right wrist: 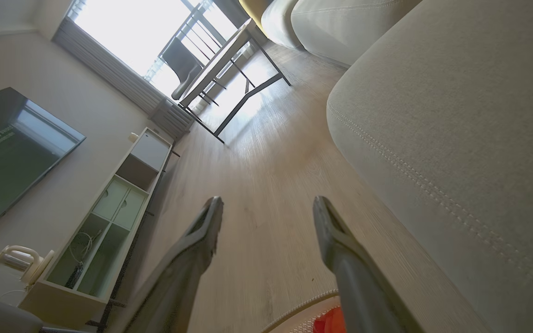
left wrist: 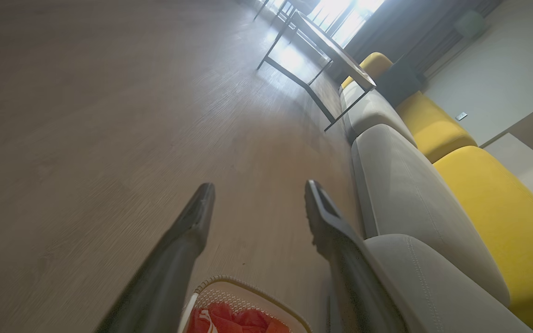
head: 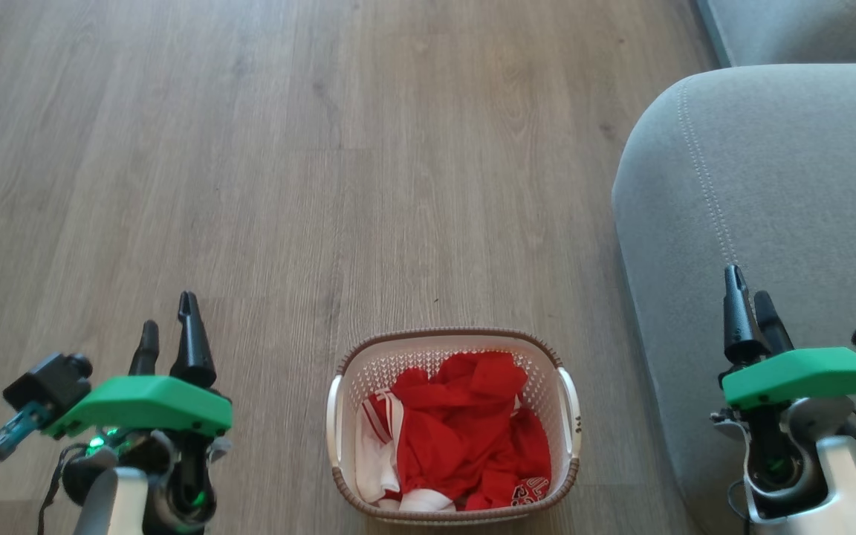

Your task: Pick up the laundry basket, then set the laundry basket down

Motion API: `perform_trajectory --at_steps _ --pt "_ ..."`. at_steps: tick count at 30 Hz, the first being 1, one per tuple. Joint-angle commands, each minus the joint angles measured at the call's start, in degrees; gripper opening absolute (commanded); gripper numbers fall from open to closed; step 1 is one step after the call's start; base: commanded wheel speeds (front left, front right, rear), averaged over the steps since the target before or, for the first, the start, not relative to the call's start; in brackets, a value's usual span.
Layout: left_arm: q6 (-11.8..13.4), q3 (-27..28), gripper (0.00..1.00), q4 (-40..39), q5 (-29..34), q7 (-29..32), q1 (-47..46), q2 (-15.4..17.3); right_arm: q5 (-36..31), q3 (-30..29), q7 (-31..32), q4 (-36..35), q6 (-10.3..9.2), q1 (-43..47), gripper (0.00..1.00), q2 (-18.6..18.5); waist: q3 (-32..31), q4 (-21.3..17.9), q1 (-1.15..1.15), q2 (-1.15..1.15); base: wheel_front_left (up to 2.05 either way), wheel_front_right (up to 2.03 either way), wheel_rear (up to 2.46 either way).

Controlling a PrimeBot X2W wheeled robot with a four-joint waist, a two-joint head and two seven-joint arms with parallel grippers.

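Note:
The laundry basket [head: 357, 371] stands on the wooden floor at the bottom middle of the head view, cream-white and perforated, with a brown rim, white side handles, and red and white clothes inside. A corner of the basket [left wrist: 248, 283] shows at the bottom of the left wrist view, and a bit of its rim [right wrist: 301, 309] in the right wrist view. My left gripper [head: 169, 331] hangs open to the basket's left, apart from it. My right gripper [head: 750, 301] is open to the basket's right, in front of the sofa. Nothing sits between either pair of fingers.
A grey sofa [head: 762, 193] fills the right side, close to the basket. Farther along are yellow cushions [left wrist: 493, 199], a metal-legged table [left wrist: 322, 41], a low white shelf unit [right wrist: 104, 222] with a kettle [right wrist: 19, 263], and a wall screen [right wrist: 12, 148].

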Motion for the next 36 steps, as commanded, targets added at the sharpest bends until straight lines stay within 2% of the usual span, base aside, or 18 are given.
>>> perform_trajectory --at_steps 1,12,26,30,31,36 --pt "1.07 0.06 1.00 -2.66 2.43 -0.79 -3.38 1.15 -2.71 1.27 -1.11 -2.69 0.20 -3.26 1.00 -0.56 0.27 0.39 0.00 0.00 0.00 0.00 0.00" --pt "5.45 -5.88 1.00 -1.92 9.88 -2.64 -4.95 3.24 -11.53 3.48 -2.96 -4.01 0.23 -4.64 1.00 -0.62 0.61 1.51 0.00 0.00 0.00 0.00 0.00" --pt "3.90 -11.21 1.00 4.79 17.88 -4.82 -6.53 4.19 -20.62 6.29 -5.14 -4.46 0.26 -5.21 1.00 -0.69 0.35 1.98 0.00 0.00 0.00 0.00 0.00" --pt "7.18 -10.80 1.00 2.99 21.83 -5.50 -7.67 4.28 -22.39 6.15 -5.82 -5.15 0.27 -5.55 1.00 -0.71 0.36 2.31 0.00 0.00 0.00 0.00 0.00" --pt "8.93 -11.00 1.00 1.43 23.86 -5.83 -8.06 4.47 -23.53 6.34 -6.15 -5.71 0.28 -5.74 1.00 -0.72 0.42 2.46 0.00 0.00 0.00 0.00 0.00" --pt "12.87 -12.27 1.00 -2.46 28.12 -6.68 -8.76 5.17 -26.52 6.88 -6.99 -6.85 0.29 -6.10 1.00 -0.75 0.56 2.81 0.00 0.00 0.00 0.00 0.00"
